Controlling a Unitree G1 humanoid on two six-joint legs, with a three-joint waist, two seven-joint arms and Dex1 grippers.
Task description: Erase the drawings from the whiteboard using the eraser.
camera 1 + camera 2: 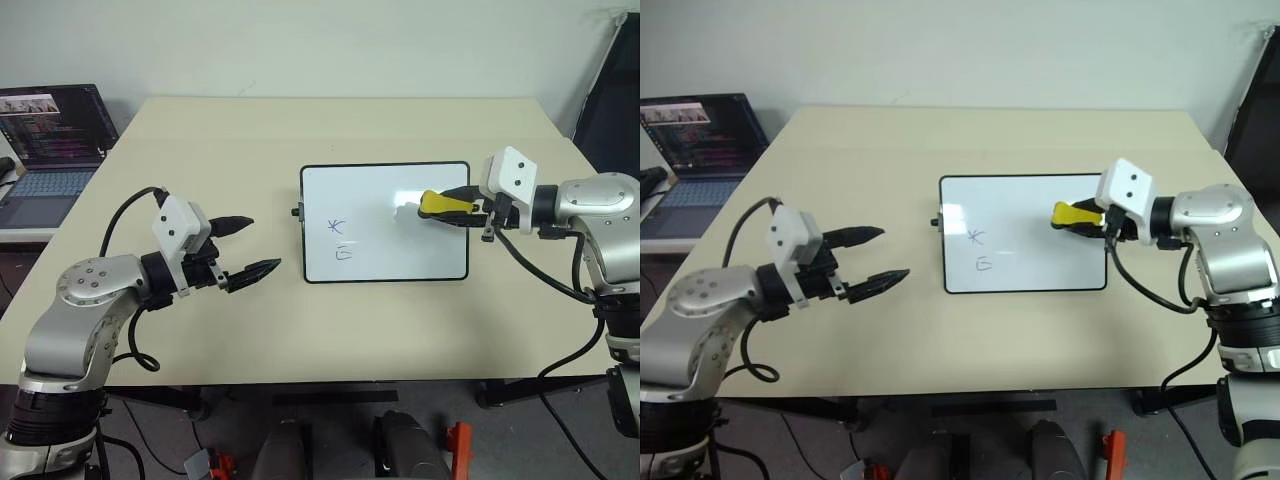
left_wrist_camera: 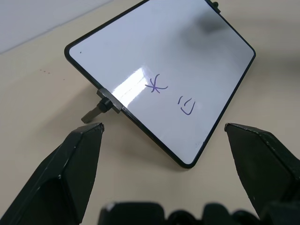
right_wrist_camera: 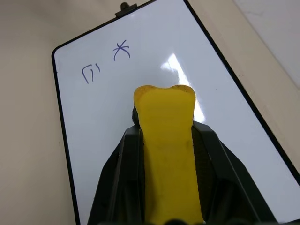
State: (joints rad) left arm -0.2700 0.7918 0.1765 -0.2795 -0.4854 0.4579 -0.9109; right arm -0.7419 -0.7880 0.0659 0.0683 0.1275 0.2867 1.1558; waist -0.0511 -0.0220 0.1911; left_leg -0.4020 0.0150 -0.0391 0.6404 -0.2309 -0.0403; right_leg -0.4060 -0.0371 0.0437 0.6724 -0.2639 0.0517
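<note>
Beige counter (image 1: 300, 320) with the whiteboard (image 1: 400, 250) lying flat near its middle, long side across, thin black frame, small black knob on its left short side. Two of the drawings (image 1: 340, 238) visible on the board's left part: a star-like mark with a small box shape just below it; rest of the board surface looks white with a glare spot. Right pincer (image 1: 448, 205) pressed together on the eraser (image 1: 440, 203), pinching the yellow block between its black fingers so the block sticks out past the fingertips; in the right wrist view the eraser (image 3: 166, 140) runs up the middle between the two fingers, its rounded end over the white surface. That pincer sits over the right upper part of the board, pointing left toward the marks, well apart from them; cannot tell if the eraser touches the surface. Left pincer (image 1: 245, 246) spread wide, nothing between the fingers, hovering over bare counter just left of the board, pointing right toward its left edge; left wrist view shows both black fingertips (image 2: 84, 140) either side of the board's near corner and the knob. Open laptop (image 1: 50, 140) with lit dark screen on a separate surface at far left, well apart from the board
</note>
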